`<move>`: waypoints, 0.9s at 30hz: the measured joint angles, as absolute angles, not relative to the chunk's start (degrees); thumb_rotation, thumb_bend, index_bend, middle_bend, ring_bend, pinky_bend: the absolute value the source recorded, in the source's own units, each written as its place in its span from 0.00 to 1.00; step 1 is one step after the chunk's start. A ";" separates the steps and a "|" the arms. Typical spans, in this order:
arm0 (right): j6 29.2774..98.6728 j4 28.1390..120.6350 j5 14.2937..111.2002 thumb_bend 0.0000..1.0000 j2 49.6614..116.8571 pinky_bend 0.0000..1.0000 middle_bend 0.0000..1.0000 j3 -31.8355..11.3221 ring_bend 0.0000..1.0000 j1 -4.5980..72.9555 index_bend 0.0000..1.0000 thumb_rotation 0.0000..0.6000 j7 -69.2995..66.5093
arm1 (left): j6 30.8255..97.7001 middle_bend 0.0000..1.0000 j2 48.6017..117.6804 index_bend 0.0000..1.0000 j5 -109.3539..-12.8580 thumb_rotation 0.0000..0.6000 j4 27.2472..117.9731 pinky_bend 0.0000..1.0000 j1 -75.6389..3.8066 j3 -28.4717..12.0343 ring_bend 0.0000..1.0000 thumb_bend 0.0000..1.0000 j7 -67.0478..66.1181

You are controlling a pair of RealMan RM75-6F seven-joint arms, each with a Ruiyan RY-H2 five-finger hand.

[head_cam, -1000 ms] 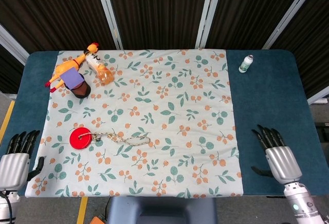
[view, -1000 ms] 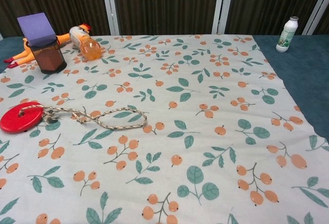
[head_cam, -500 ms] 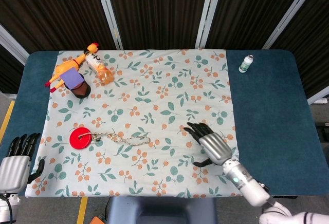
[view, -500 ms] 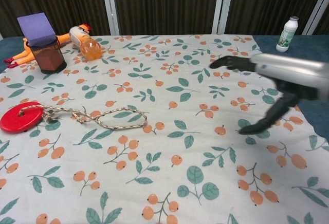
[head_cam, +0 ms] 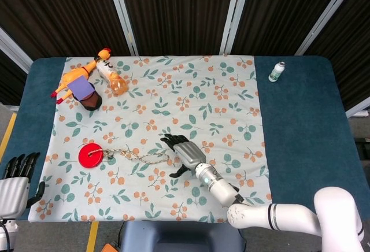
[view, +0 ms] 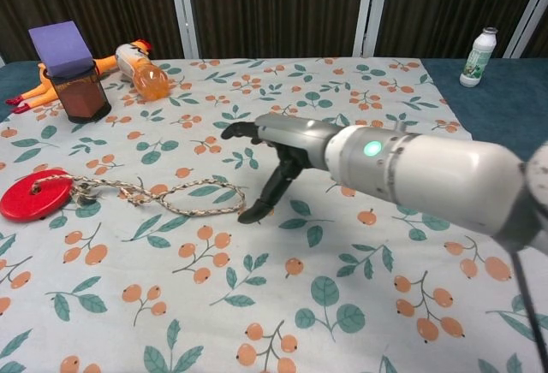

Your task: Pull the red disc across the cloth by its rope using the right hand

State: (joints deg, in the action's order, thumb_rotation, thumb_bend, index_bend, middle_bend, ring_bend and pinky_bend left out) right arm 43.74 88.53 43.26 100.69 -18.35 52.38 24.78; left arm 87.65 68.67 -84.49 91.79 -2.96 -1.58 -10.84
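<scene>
The red disc [head_cam: 90, 155] lies flat on the floral cloth [head_cam: 231, 96] at the lower left of the head view, at the far left edge in the chest view. It looks like a thin, rigid, light plate, so it should slide easily on the fabric with little drag. A braided rope [head_cam: 141, 156] is knotted at the disc's centre and runs right across the cloth, ending in a slack loop. The rope looks soft and limp; it will carry no push, only pull, and the slack must come out before the disc stirs. The best hold, I judge, is the far end of the loop, where the strand lies doubled and lifts slightly off the cloth.

The right hand [head_cam: 184, 154] hovers just beside that loop end, its fingers spread and holding nothing, thumb tip pointing down close to the rope in the chest view; whether it touches the strand I cannot tell. The left hand [head_cam: 14, 180] sits off the cloth at the lower left corner of the head view, fingers apart and straight, idle.

Further out, in the upper left, a rubber chicken [head_cam: 78, 76], an orange-tinted bottle [head_cam: 111, 77] and a dark cup with a purple block [head_cam: 87, 95] crowd together. A small white bottle [head_cam: 277, 71] stands upper right on the blue table [head_cam: 306, 125].
</scene>
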 measured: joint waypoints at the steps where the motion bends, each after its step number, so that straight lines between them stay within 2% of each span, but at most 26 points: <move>1: 43.63 87.67 42.63 0.18 101.55 0.00 0.03 -18.52 0.00 53.20 0.00 1.00 24.78 | 87.68 0.09 68.64 0.01 -84.38 1.00 91.59 0.09 -2.88 -1.61 0.04 0.48 -10.56; 6: 43.42 84.82 39.94 0.19 103.75 0.00 0.06 -18.37 0.00 55.70 0.00 1.00 24.35 | 87.56 0.09 68.65 0.01 -83.92 1.00 90.67 0.09 -2.55 -1.63 0.04 0.48 -9.41; 11: 43.60 83.55 39.16 0.20 104.72 0.00 0.18 -17.11 0.00 56.69 0.00 1.00 23.54 | 87.59 0.09 68.53 0.01 -83.86 1.00 90.13 0.09 -2.28 -1.59 0.04 0.48 -8.70; 15: 43.96 83.65 39.20 0.22 104.73 0.00 0.24 -16.64 0.00 56.92 0.00 1.00 22.69 | 87.56 0.09 68.55 0.02 -83.78 1.00 89.88 0.09 -2.19 -1.69 0.04 0.47 -8.17; 27: 43.76 84.54 37.90 0.28 104.10 0.00 0.29 -15.24 0.00 57.82 0.00 1.00 21.09 | 87.24 0.09 68.89 0.02 -83.70 1.00 89.34 0.09 -2.17 -1.82 0.04 0.48 -7.99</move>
